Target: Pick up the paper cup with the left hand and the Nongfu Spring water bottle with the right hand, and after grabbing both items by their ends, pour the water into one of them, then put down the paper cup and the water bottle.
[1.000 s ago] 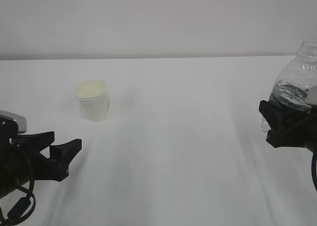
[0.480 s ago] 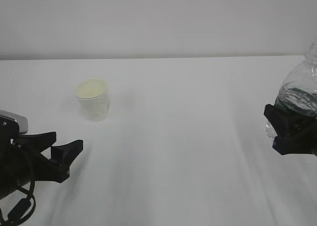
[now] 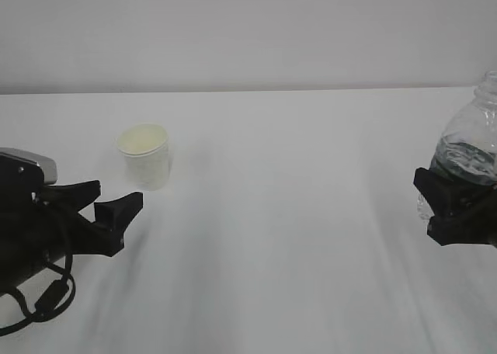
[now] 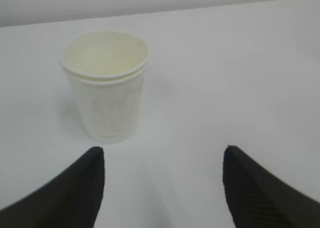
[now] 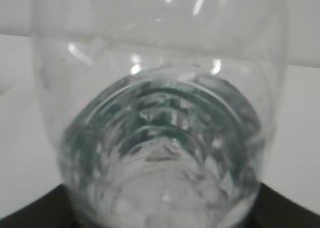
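Gaping left hand [image 3: 116, 203] fingers empty at paper cup's [image 3: 144, 155] seven o'clock; right hand [image 3: 458, 206] fingers clamped around the Nongfu Spring water bottle [image 3: 470, 148].

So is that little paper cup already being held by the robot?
No. In the left wrist view the paper cup stands free on the table, ahead of the open left end effector, with neither finger touching it.
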Action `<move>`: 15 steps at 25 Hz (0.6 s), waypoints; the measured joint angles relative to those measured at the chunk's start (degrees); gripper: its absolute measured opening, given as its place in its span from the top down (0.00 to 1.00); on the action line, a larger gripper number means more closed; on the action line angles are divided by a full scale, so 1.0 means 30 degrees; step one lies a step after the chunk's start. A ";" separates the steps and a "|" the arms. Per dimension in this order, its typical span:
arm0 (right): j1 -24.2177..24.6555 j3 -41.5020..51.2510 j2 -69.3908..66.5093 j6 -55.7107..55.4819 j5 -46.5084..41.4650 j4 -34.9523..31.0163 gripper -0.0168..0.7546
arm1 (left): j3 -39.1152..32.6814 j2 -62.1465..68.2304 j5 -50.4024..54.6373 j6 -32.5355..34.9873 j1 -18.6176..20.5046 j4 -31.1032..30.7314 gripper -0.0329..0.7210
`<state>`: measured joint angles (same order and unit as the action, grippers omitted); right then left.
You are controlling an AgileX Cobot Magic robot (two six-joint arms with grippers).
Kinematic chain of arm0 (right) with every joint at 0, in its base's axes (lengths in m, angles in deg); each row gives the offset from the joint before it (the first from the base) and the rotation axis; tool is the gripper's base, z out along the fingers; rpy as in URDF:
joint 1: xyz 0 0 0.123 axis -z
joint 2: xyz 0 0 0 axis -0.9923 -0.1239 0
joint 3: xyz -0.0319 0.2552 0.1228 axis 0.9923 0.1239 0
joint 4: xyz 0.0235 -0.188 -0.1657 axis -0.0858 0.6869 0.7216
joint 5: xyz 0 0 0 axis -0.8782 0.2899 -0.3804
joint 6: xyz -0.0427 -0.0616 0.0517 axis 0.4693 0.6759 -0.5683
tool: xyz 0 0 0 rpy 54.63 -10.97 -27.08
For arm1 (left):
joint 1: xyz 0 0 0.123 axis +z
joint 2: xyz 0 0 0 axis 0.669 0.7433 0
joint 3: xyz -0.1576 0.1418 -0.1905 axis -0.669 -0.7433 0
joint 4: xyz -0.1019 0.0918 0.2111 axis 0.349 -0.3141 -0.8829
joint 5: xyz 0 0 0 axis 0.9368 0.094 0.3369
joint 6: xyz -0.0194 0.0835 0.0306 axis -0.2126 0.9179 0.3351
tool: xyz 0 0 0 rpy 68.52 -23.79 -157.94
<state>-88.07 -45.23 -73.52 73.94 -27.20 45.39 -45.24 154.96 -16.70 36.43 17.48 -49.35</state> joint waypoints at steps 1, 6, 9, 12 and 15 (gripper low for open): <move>0.0000 -0.0038 0.0000 0.0000 0.0044 0.0000 0.45 | 0.0243 0.0169 -0.0040 0.0000 0.0000 0.0000 0.23; 0.0000 -0.0075 0.0000 0.0000 0.0305 -0.0035 0.45 | 0.1115 0.1567 -0.0040 -0.0115 0.0000 0.0051 0.10; 0.0000 -0.0075 0.0000 0.0000 0.0389 -0.0035 0.45 | 0.1474 0.2260 -0.0040 -0.0274 0.0000 0.0394 0.08; 0.0000 -0.0075 0.0000 0.0000 0.0400 -0.0035 0.45 | 0.1942 0.2768 -0.0040 -0.0357 0.0000 0.0687 0.07; 0.0000 -0.0075 0.0000 0.0000 0.0432 -0.0035 0.45 | 0.2574 0.3137 -0.0040 -0.0385 0.0000 0.0761 0.07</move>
<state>-88.07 -45.46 -73.52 73.94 -25.90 45.29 -37.52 164.37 -16.82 35.28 17.48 -47.06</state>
